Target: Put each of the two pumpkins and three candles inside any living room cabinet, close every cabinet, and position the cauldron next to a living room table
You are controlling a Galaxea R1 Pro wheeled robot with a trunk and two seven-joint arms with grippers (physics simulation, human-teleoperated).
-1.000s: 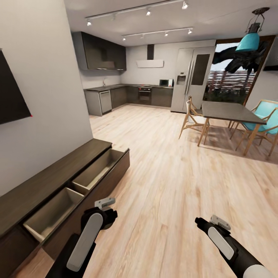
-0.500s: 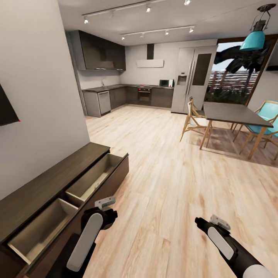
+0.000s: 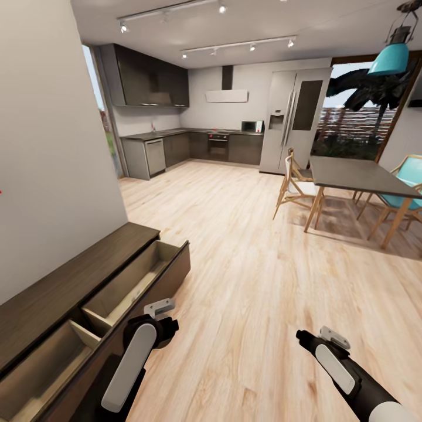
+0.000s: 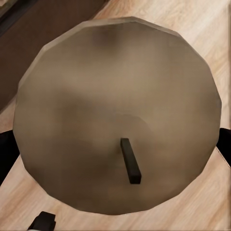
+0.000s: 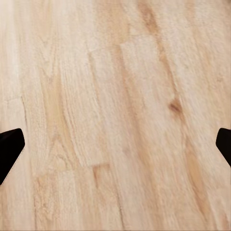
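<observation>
Cabinet point(image 3: 88, 264) drawers open, visibly empty. Left gripper point(image 4: 115, 144) clamped on a candle point(image 4: 115, 96); right gripper point(image 5: 115, 144) jaws apart, empty. We judge stowing unfinished.

No legible text, label or number anywhere.

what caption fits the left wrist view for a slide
Left gripper holding a squat brownish-tan candle with a dark wick above the wood floor, beside the dark-brown cabinet.
</observation>
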